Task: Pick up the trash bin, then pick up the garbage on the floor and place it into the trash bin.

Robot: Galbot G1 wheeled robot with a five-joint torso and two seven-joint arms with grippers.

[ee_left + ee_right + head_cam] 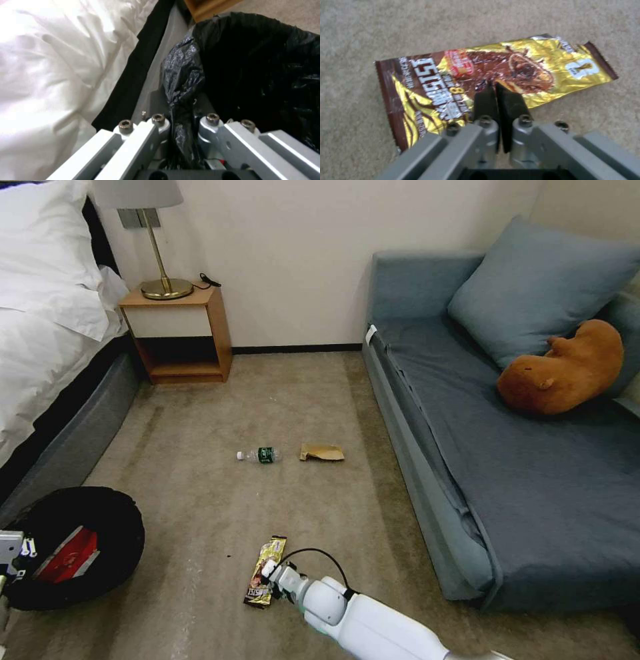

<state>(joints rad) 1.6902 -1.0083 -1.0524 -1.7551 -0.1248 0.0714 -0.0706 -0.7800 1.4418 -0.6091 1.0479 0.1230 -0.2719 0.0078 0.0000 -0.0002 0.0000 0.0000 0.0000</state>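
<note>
1. The right gripper (495,86) is down at the carpet, its black fingers (511,102) pressed together and empty, just over the middle of the long gold-brown snack wrapper (486,82). In the head view the right gripper (267,573) meets the wrapper (265,570) near the lower middle of the floor.
2. The wrapper lies flat on the carpet (370,32), creased, with brown ends and white lettering.
3. The left gripper (181,130) is clamped on the rim of the trash bin (260,67), a fold of the black bag (181,75) caught between its fingers.
4. In the head view the left gripper (13,560) sits at the left edge, holding the trash bin (113,513) beside the bed (47,320).
5. A red-and-white wrapper (67,555) lies inside the bin.
6. Farther out on the carpet, well apart from both grippers, a small clear bottle (260,455) with a green label lies on its side, and near it a crumpled brown paper bag (321,452).
7. A blue sofa (507,460) with a cushion and a brown plush toy (563,370) stands to the right; a wooden nightstand (180,330) with a lamp stands against the far wall.
</note>
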